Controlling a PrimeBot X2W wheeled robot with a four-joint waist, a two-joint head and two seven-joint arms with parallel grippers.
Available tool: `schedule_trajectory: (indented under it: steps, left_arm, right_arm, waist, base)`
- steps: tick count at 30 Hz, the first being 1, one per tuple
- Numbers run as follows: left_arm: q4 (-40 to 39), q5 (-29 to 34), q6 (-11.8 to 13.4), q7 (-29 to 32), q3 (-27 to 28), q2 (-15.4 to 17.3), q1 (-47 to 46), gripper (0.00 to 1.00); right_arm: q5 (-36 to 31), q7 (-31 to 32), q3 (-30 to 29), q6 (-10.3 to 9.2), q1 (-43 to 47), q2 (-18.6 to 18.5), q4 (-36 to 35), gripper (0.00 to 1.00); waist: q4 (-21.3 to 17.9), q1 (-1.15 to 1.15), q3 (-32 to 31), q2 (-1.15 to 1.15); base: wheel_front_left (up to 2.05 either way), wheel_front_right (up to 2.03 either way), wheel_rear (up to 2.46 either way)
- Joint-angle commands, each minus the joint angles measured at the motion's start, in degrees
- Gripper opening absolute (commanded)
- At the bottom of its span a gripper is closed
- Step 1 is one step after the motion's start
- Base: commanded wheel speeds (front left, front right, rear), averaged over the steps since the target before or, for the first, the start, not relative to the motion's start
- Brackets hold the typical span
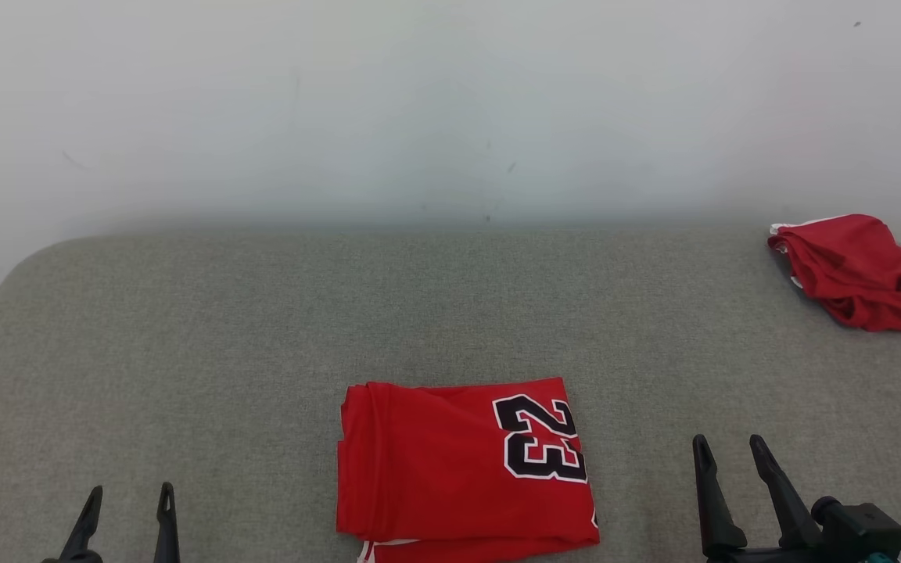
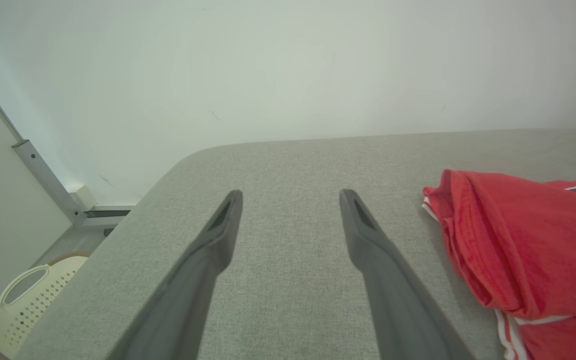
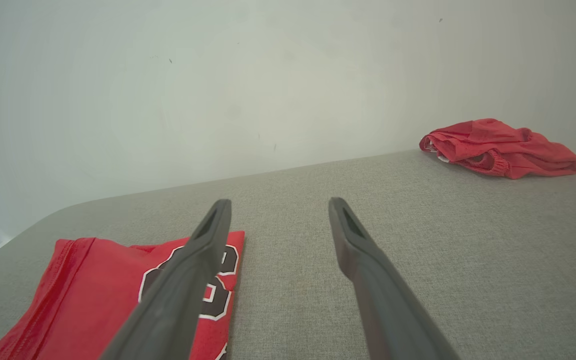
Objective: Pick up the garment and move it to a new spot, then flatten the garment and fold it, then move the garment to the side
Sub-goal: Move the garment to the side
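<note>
A red garment [image 1: 462, 465] with a black "23" lies folded into a neat rectangle at the near middle of the grey padded surface [image 1: 263, 328]. It also shows at the right in the left wrist view [image 2: 523, 250] and at the lower left in the right wrist view [image 3: 93, 285]. My left gripper [image 1: 130, 500] stands open at the lower left, well apart from the garment, its fingers [image 2: 218, 240] over bare grey cloth. At the lower right my right gripper [image 1: 730, 450] is open too, just right of the garment, with nothing between its fingers [image 3: 348, 240].
A second red garment [image 1: 861, 272] lies crumpled at the far right corner of the surface, seen also in the right wrist view [image 3: 500, 148]. A pale wall [image 1: 450, 102] rises behind. A white perforated basket [image 2: 28, 300] stands on the floor past the surface's left edge.
</note>
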Motion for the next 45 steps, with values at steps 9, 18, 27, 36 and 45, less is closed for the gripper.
schedule_trajectory:
  steps: [9, 18, 27, 36, 45]
  left_arm:
    - [-0.9, -0.1, 1.1, 0.4, -0.1, 0.1, 0.5, 1.0]
    - [-1.3, -0.6, 1.7, -0.2, -0.2, -0.1, 0.6, 1.0]
    - [0.1, -0.7, 2.2, -1.9, -1.5, -2.3, -1.7, 1.0]
    - [2.7, -0.3, 1.3, -2.6, -4.5, -3.9, -4.4, 1.0]
    - [5.4, -0.7, 0.1, -3.3, -5.8, -3.9, -6.6, 1.0]
  right_arm:
    - [-0.4, 0.8, -0.1, 0.15, 0.6, 0.2, -0.1, 1.0]
    - [-0.3, 1.4, 0.3, 0.15, 0.3, 0.2, 0.2, 1.0]
    - [4.0, 8.0, 4.8, 0.15, -7.9, 0.2, 10.3, 1.0]
    - [7.9, 6.0, 6.7, 0.15, -17.8, 0.2, 28.5, 1.0]
    - [10.8, 2.9, 10.3, 0.15, -26.1, 0.2, 48.8, 1.0]
  waist:
    - [-0.2, 0.0, 0.2, 0.0]
    - [-0.1, 0.0, 0.4, 0.0]
    - [2.4, 0.0, 1.1, 0.0]
    - [7.2, 0.0, 1.9, 0.0]
    - [10.3, 0.0, 3.1, 0.0]
  base:
    - [0.0, 0.0, 0.0]
    - [0.0, 0.0, 0.0]
    - [0.0, 0.0, 0.0]
    - [0.0, 0.0, 0.0]
    - [0.0, 0.0, 0.0]
